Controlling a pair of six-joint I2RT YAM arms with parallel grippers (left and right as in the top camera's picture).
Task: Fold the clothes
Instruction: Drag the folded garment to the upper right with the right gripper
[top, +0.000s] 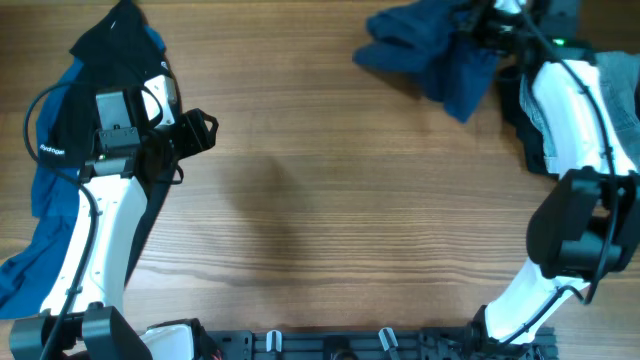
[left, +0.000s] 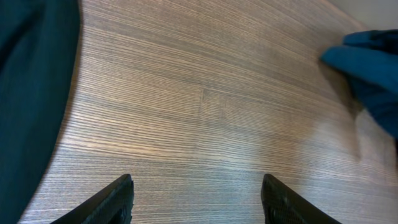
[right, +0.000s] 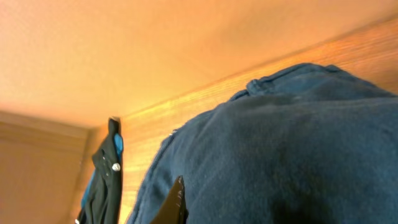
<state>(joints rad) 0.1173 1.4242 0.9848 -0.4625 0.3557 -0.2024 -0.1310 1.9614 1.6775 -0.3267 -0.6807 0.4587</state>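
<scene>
Right gripper (top: 480, 30) clamps crumpled navy-blue woven shorts (top: 440, 60) — thin pinch may slip; left gripper (left: 198, 202), well apart from them, gapes empty.

L fingers (left: 115, 202) hang over open table (top: 330, 200). Jacket (top: 60, 120) lies behind & beside them, partly under the L arm (top: 110, 220). Shorts (top: 430, 55) sit well ahead of them across the table, bunched round the R fingers (right: 177, 199). Jeans (top: 625, 95) lie behind those, alongside the R arm (top: 570, 100).
</scene>
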